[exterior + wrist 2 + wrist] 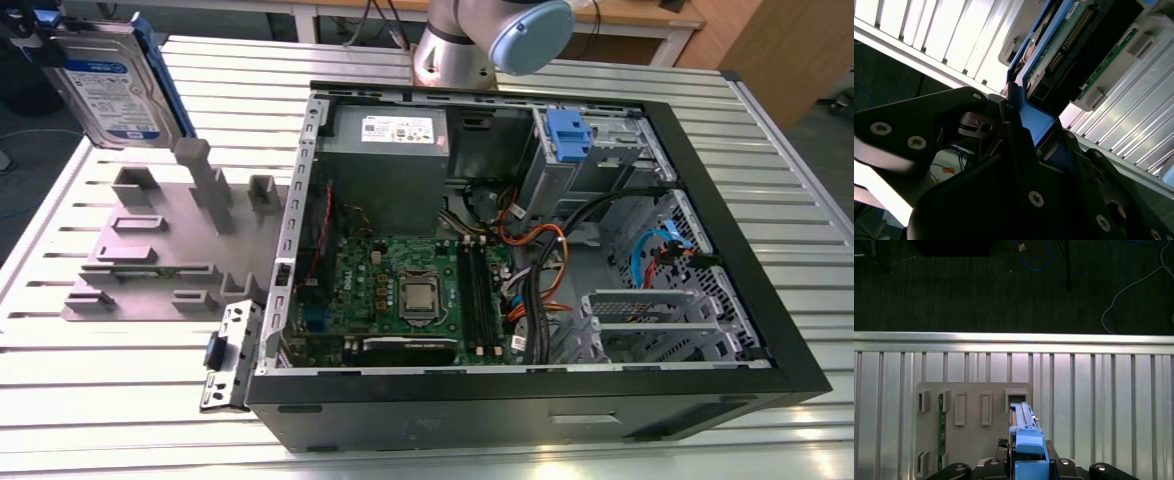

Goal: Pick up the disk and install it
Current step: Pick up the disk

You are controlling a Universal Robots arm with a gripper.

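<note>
Open computer case point(534, 405) lies on its side by the near edge of the slatted metal table point(94, 400). Its motherboard point(400, 285) is exposed and faces up.

Beside the case, towards the table edge on the exterior view's left, the grey slotted holder point(147, 265) sits flat on the slats. In the first wrist view a narrow green board point(940, 427) stands edge-on in one of its slots.

Farther back, over the holder's far end and near the table's far corner on the exterior view's left, the disk point(114, 90) hangs roughly upright. Its blue-and-white label shows in the exterior view. Its lower end is just above the holder — whether it is fully clear of the slot cannot be told. In the first wrist view it appears edge-on, in line with a holder slot.

The gripper point(1035, 125) is pinching the disk by the blue handle end of its carrier. In the second wrist view the black fingers point(1010, 112) press on either side of the blue plastic, and the drive's circuit-board underside runs away from them.

At the table's far edge stands the arm's base point(451, 55) — behind the case.
</note>
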